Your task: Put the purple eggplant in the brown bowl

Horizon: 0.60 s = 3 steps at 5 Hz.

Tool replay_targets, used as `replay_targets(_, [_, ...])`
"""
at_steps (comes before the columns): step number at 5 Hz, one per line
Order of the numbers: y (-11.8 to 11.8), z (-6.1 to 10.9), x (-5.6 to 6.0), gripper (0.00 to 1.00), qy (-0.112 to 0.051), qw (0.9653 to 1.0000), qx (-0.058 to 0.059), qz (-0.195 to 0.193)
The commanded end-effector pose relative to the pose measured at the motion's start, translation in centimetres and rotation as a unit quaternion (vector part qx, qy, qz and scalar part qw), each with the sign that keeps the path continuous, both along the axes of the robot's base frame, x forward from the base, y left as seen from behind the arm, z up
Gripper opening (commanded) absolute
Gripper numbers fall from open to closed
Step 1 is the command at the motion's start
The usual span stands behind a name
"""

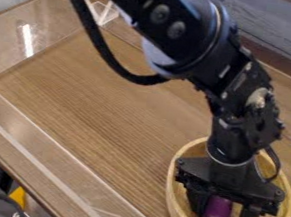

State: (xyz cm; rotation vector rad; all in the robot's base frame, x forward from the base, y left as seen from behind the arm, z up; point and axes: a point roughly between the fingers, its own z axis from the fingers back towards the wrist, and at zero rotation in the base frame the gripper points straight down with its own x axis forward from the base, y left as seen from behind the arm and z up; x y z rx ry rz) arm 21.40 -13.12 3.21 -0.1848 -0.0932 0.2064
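While the black robot arm (184, 45) is reaching down from the upper left of the frame, its gripper (222, 214) is hanging inside the brown bowl (177, 200) at the lower right corner of the wooden tabletop (95, 104). The purple eggplant (216, 212) is sitting upright between the two black fingers (193, 202), low within the bowl, its teal-blue stem tip pointing down toward the bowl's floor. The jaws are standing apart around the eggplant, with a clear gap between it and the right finger, and the gripper body is hiding the top of it. The bowl's thick tan rim is showing on the left and front, with the right side running toward the frame edge. A clear plastic wall (23, 34) is enclosing the tabletop along the left and front, catching bright reflections. A black cable (108, 55) is looping under the arm's upper section
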Motion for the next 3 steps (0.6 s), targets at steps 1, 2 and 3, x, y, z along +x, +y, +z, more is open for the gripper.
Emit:
replay_targets(1, [-0.39,0.86,0.38,1.00,-0.014,0.9999,-0.006,-0.002])
replay_targets(2, [-0.38,1.32,0.30,1.00,-0.013,0.9999,-0.007,-0.001])
replay_targets(3, [-0.37,1.86,0.27,1.00,-0.015,0.9998,-0.010,0.000])
